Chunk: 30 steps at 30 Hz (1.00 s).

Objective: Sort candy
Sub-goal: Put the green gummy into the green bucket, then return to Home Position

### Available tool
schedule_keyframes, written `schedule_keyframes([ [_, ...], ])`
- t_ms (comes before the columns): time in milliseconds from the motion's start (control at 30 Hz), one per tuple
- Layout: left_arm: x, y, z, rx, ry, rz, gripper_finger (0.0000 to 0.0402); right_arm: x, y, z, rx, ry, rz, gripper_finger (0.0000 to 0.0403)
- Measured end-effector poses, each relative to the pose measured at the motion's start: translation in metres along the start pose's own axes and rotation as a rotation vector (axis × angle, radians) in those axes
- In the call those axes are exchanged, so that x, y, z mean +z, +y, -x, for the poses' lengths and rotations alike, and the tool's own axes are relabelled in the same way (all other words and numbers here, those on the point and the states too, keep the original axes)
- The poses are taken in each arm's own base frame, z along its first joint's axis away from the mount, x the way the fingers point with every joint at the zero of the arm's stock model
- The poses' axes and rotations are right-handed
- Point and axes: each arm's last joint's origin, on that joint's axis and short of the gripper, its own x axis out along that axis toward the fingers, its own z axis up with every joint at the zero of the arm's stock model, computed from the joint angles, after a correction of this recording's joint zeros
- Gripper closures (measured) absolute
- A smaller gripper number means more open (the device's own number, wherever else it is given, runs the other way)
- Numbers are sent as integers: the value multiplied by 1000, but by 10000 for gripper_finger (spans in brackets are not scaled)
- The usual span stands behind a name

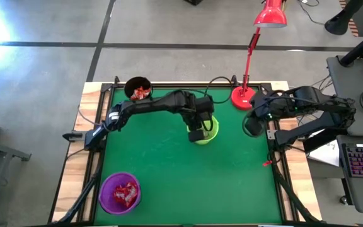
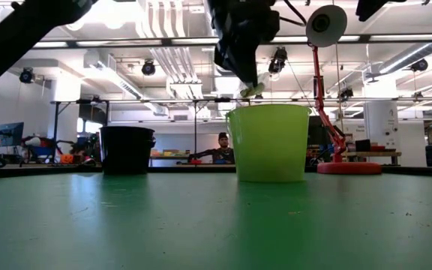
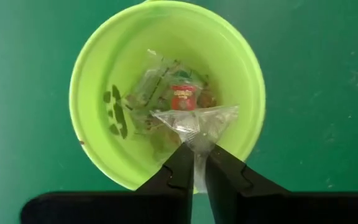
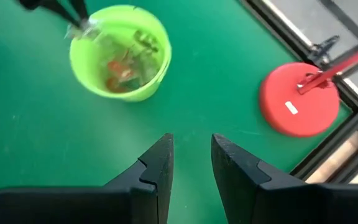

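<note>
**Clear-wrapped sweet pinched above the green cup**

Nearest the table's front edge stands a purple cup (image 1: 120, 192) holding red-wrapped candy (image 1: 126, 195). Mid-table, the left gripper (image 3: 194, 167) hangs over the green cup (image 3: 98, 87), its fingers clamped on a crinkled clear-wrapped sweet (image 3: 196, 124); below it more pale and red pieces lie in the cup. The right gripper (image 4: 191, 152) waits at the table's right side, fingers apart and empty, near the red lamp base (image 4: 298, 106). Farthest back, a black cup (image 1: 138, 89) also holds red pieces.
</note>
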Motion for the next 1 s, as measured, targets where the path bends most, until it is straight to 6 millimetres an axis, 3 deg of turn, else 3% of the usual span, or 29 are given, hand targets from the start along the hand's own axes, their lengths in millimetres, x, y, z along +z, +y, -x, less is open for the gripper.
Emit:
schedule_keyframes([
  [300,0,13,1,13,3,-84,304,2,1,-2,-33,-17,-100,303],
  [533,1,12,8,13,-30,-118,278,6,5,-4,-15,-37,-113,303],
  [700,2,6,37,-27,-126,-163,276,11,8,-2,29,-126,-45,303],
  [1000,-24,9,121,-18,-238,-196,276,-2,-7,7,82,-238,-12,303],
])
